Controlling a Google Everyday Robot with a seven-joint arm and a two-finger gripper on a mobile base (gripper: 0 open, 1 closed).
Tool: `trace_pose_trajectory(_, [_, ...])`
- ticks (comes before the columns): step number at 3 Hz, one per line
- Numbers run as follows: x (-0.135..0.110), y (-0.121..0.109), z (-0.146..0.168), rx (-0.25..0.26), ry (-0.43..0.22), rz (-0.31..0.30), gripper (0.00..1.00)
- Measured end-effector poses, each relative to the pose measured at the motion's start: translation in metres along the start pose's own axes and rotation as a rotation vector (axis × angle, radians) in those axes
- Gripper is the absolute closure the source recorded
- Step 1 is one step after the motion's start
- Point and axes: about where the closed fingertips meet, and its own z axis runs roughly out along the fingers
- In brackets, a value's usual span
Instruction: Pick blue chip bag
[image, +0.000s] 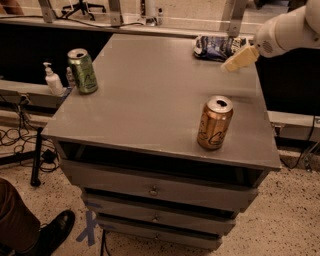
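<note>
Gripper (237, 60) hangs beyond the gold can (214, 123), farther back and slightly right, low over the gray cabinet top (150, 95) near its back right corner. Only a tan, wedge-shaped part shows, angled down and to the left; cannot tell if it is wide or narrow, and nothing is visibly held. White arm (287, 30) comes in from the upper right, past the gold can's side of the cabinet.

Blue chip bag (217, 47) lies flat at the back edge of the top, straight behind the gold can and well apart from it. Crinkled, dark blue with white patches. Gripper tip sits just beside the bag's right end, in front of it; contact cannot be judged.

Gold can stands upright near the front right of the top, tab end up. Green can (83, 71) is upright, far left of the gold can and a bit farther back, near the left edge. White pump bottle (52, 80) is off the cabinet, left of the gold can, beyond the green can. Drawers (155, 190) are below the gold can. Dark shoe (55, 232) is on the floor, down-left of the gold can.
</note>
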Motion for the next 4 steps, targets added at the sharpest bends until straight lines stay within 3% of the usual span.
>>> trace_pose_trajectory(1, [0.018,-0.035,0.018,0.093,-0.093,0.134,0.0])
trace_pose_trajectory(2, [0.025,-0.066,0.035,0.16,-0.167,0.203,0.0])
trace_pose_trajectory(3, [0.027,-0.085,0.056,0.197,-0.181,0.219,0.0])
trace_pose_trajectory(4, [0.031,-0.095,0.077,0.219,-0.143,0.217,0.0])
